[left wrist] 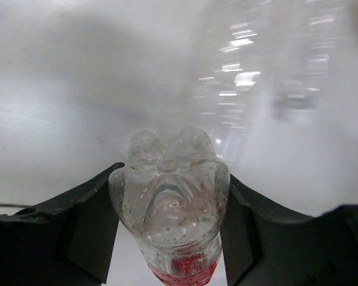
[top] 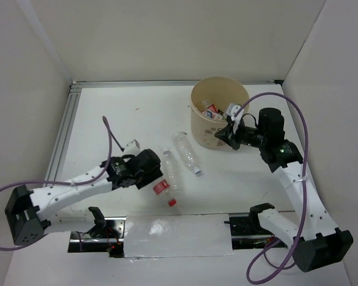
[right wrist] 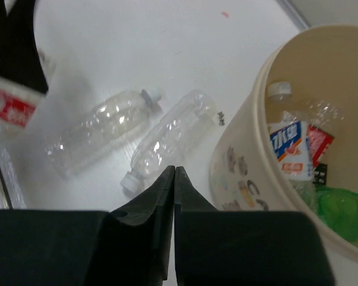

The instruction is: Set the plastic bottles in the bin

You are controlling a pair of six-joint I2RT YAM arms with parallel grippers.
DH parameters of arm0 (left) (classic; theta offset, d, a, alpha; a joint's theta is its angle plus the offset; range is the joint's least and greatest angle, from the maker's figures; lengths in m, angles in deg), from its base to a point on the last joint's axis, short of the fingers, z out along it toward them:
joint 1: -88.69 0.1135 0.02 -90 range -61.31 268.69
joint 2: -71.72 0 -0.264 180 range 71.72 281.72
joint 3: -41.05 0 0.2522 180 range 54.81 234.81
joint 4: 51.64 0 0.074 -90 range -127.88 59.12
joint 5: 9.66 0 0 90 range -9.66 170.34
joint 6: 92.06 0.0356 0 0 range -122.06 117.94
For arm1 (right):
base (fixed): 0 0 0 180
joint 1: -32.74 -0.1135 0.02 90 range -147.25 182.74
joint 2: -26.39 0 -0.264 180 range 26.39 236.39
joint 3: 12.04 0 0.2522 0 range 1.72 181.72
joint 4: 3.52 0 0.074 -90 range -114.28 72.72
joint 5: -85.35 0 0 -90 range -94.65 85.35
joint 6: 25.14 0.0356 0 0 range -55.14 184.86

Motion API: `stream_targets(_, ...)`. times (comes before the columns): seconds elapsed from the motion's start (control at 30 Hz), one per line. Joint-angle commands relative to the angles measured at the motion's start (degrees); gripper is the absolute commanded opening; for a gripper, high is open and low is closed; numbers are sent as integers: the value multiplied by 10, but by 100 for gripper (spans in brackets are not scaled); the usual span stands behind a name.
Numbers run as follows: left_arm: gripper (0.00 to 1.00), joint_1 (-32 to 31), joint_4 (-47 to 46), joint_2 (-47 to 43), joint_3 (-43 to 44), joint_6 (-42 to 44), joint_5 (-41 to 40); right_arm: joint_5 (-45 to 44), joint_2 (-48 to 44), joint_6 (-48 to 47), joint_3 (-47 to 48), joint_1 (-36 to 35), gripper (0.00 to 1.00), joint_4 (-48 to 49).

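Your left gripper (left wrist: 170, 196) has a bottle; your right gripper (right wrist: 175, 174) is pinched shut on nothing beside the bin (top: 204, 136).

On the left, your left gripper's fingers (left wrist: 89, 226) press both sides of the red-labelled bottle (top: 163, 187) near its base, its red cap pointing toward the near edge of the table (top: 107, 113). Just right of that, two clear bottles (right wrist: 101, 128) lie side by side on the table, close together, the right one close beside the bin. Farther right stands the bin, upright near the far right corner, already holding several bottles, among them a blue-and-white labelled bottle (right wrist: 289, 149) and a green bottle (right wrist: 340, 208). Your right gripper hovers just in front of the bin, jaws closed tip to tip with nothing between them.
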Motion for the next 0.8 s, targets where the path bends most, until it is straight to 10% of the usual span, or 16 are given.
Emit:
stream_targets(0.0, 6, -6, 53, -61, 116, 61, -99, 41, -32, -44, -38, 16, 5, -57)
stream_targets(0.13, 6, 9, -44, -47, 213, 214, -160, 49, -57, -108, -100, 21, 7, -87)
stream_targets(0.2, 6, 43, -193, -6, 274, 291, -154, 54, -65, -131, -126, 21, 40, -103)
stream_targets(0.33, 7, 95, -320, 81, 354, 363, -118, 49, -70, -153, -147, 21, 70, -127)
stream_targets(0.63, 14, 113, -362, 410, 692, 409, -101, 38, -96, -150, -185, 21, 79, -98)
stream_targets(0.77, 49, 118, -320, 481, 766, 420, -96, 33, -69, -116, -191, 21, 94, -62)
